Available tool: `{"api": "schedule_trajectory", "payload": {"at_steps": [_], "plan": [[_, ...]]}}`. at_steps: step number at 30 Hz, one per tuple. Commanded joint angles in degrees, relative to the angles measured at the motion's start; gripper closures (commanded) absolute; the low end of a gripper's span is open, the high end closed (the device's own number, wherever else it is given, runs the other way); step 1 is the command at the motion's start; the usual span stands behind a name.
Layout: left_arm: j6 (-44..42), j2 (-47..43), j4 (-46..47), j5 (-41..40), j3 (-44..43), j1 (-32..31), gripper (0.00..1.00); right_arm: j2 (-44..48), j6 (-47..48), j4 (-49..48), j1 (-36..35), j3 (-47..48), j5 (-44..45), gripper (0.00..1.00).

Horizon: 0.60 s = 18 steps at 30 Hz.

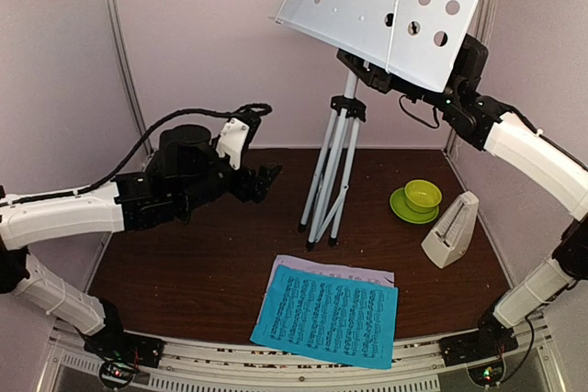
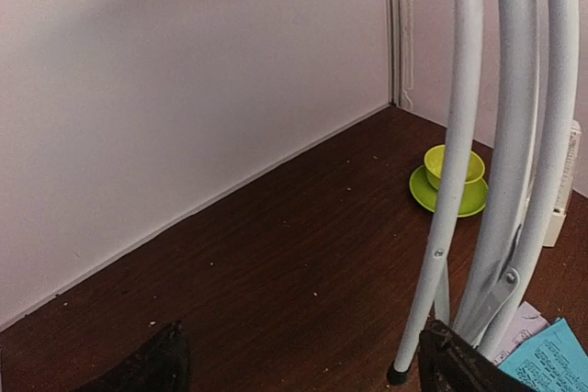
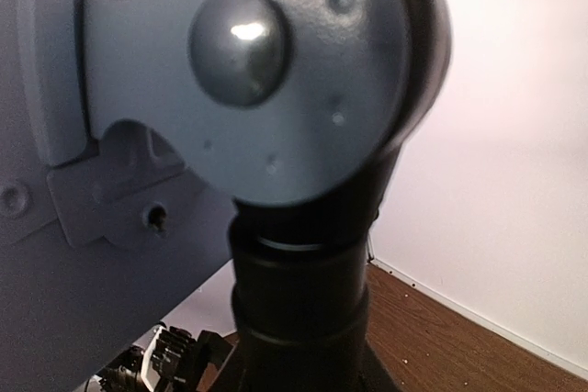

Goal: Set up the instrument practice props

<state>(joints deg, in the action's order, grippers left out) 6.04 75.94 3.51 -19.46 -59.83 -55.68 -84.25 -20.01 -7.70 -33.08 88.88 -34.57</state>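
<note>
**Top-heavy stand, nothing bracing it**
The left gripper (image 1: pixel 265 179) is spread open and empty near the grey tripod legs (image 1: pixel 329 185). The perforated desk (image 1: pixel 386 6) tilts overhead, and a push from the right gripper (image 1: pixel 441 91) (jaws hidden, state unclear) could topple it.

A dark brown wood-grain bench (image 1: pixel 184 263), flecked with pale crumbs, is boxed in by plain pinkish-white walls (image 1: pixel 211 52) at the back and both sides. Thin metal strips (image 1: pixel 121 52) run up the corners. A pale slotted rail (image 1: pixel 211 369) edges the near side.
</note>
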Motion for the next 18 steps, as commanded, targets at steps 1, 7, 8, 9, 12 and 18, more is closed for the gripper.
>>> {"api": "schedule_trajectory", "payload": {"at_steps": [1, 7, 8, 9, 12, 18], "plan": [[-0.02, 2.82, 7.58, 8.52, -2.63, 0.31, 0.13, 2.43, -2.77, -17.11, 0.17, 6.59, -0.65, 1.0], [0.59, 8.6, 10.16, 13.14, -5.54, 0.31, 0.21, 0.87, -2.91, -16.6, 0.21, 8.1, -0.83, 1.0], [0.79, 9.38, 10.94, 13.41, -6.05, 0.31, 0.22, 0.46, -3.09, -16.56, 0.21, 8.43, -0.95, 1.0], [1.04, 10.25, 11.05, 13.42, -6.74, 0.31, 0.23, 0.1, -3.25, -16.62, 0.21, 8.83, -1.13, 1.0], [1.1, 12.96, 10.85, 13.43, -9.24, 0.31, 0.26, -0.66, -3.78, -16.78, 0.21, 9.57, -1.62, 1.0], [-0.49, 17.54, 9.54, 10.67, -15.32, 0.31, 0.36, -1.41, -4.32, -16.91, 0.21, 9.85, -2.56, 1.0]]}}
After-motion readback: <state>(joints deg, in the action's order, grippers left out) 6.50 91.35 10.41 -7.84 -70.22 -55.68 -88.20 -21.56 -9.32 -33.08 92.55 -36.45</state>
